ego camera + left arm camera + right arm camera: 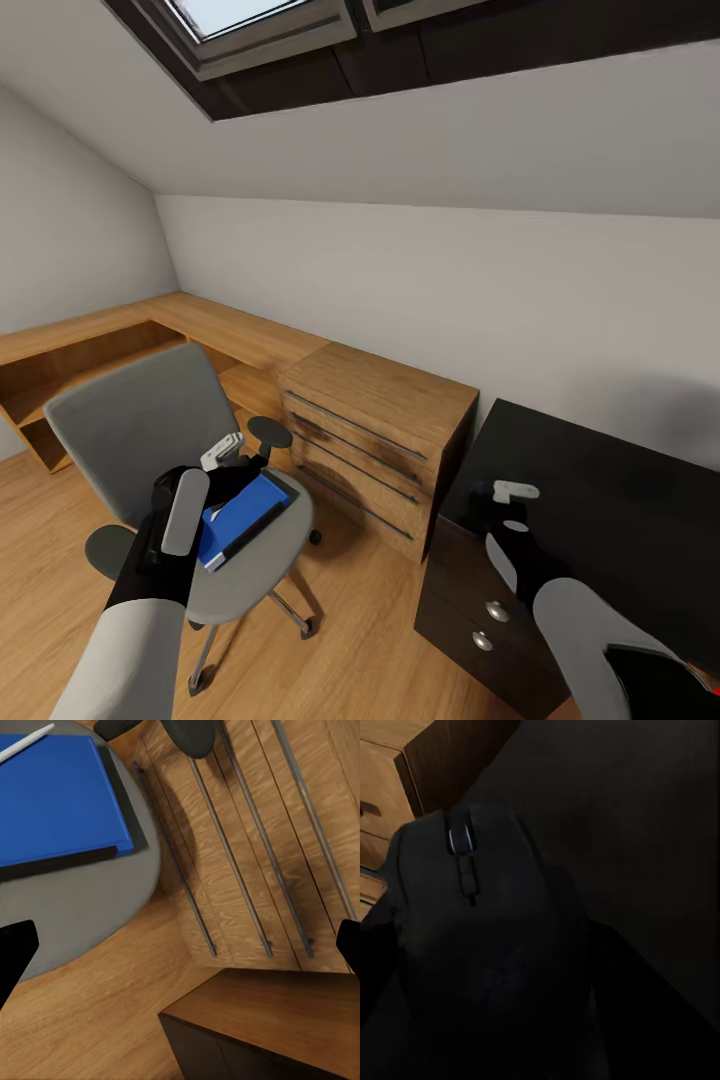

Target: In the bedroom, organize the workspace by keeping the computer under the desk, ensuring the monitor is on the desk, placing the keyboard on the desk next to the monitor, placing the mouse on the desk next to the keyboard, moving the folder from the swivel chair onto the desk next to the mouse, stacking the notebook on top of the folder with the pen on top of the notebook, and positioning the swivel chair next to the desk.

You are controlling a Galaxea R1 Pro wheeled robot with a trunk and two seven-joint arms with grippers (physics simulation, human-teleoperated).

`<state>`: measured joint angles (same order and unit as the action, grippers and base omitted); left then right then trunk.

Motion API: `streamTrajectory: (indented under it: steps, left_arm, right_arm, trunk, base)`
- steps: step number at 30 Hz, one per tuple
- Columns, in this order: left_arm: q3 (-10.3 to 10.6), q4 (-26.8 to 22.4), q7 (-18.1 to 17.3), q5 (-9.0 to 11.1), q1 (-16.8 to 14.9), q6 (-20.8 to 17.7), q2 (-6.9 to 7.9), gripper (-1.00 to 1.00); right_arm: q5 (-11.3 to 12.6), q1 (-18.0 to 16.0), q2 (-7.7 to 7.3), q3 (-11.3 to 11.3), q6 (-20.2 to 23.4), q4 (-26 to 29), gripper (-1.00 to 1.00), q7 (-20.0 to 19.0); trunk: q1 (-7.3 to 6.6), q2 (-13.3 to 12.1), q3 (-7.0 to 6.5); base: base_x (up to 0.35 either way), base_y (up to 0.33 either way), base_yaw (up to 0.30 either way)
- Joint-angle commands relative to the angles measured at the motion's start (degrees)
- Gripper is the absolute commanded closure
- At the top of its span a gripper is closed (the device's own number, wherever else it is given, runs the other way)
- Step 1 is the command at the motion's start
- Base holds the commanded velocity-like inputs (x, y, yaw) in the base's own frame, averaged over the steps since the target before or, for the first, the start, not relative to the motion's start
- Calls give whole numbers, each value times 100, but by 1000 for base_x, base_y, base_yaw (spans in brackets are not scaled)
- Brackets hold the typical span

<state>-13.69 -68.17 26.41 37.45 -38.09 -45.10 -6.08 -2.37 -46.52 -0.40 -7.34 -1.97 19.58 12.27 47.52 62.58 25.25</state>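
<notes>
Over the black cabinet [600,480], the right gripper [505,500] grips the mouse [484,937]; left gripper [215,470] spread empty

From my head camera, the swivel chair [150,440] stands at the left, in front of the long desk [200,325] that runs along the wall. On its seat lies the folder [245,510], and my left gripper [215,470] hovers over it. Right of the chair sits a drawer unit [375,430], and right of that a cabinet [590,500]. My right gripper [510,500] holds the mouse [480,937] above the cabinet's top.
</notes>
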Motion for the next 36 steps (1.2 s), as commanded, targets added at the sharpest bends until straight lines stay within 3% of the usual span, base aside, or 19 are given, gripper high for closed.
streamTrajectory:
  steps: [1,6,7,8,9,12,19,23,26,28,36]
  left_arm:
    - [-11,-3,48,60,-5,-16,-6,-100]
    - [-5,48,38,60,-5,-16,-7,-100]
    - [3,55,32,56,-5,-16,-8,-100]
    - [3,56,30,55,-5,-16,-10,-100]
    - [5,57,20,54,-5,-19,-13,-100]
    - [25,58,9,55,-5,-34,-51,-100]
    - [113,-191,5,52,101,-86,-124,-100]
    - [433,-888,19,52,461,-97,-125,-100]
    - [702,-1688,30,52,964,-65,-124,-100]
    - [825,-1918,36,52,1149,-52,-121,-100]
    - [917,-2073,48,52,1275,-48,-121,-100]
  right_arm:
    - [-14,-48,-16,-34,-85,-120,100,-16]
    - [64,-136,-22,-61,-182,-265,100,-1]
    - [353,-149,-22,-70,-215,-269,100,10]
    - [438,-151,-22,-71,-222,-269,100,10]
    - [704,-153,-22,-72,-241,-271,100,20]
    - [1010,-155,-17,-74,-208,-271,100,167]
    - [1133,-163,-7,-66,-82,-258,100,613]
    - [1145,-194,-7,-64,167,-242,100,654]
    - [1128,-279,-11,-59,578,-231,100,667]
    - [1116,-305,-7,-54,726,-197,100,670]
    - [1099,-322,1,73,835,-162,100,667]
  trunk:
    - [0,4,6]
    - [0,4,6]
    - [0,4,6]
    - [0,4,6]
    - [0,4,6]
    - [0,4,6]
    - [0,4,6]
    - [0,4,6]
    - [0,4,6]
    - [0,4,6]
    - [0,4,6]
  base:
    - [0,0,0]
    - [0,0,0]
    - [0,0,0]
    - [0,0,0]
    - [0,0,0]
    - [0,0,0]
    - [0,0,0]
    - [0,0,0]
    - [0,0,0]
    - [0,0,0]
    - [10,0,0]
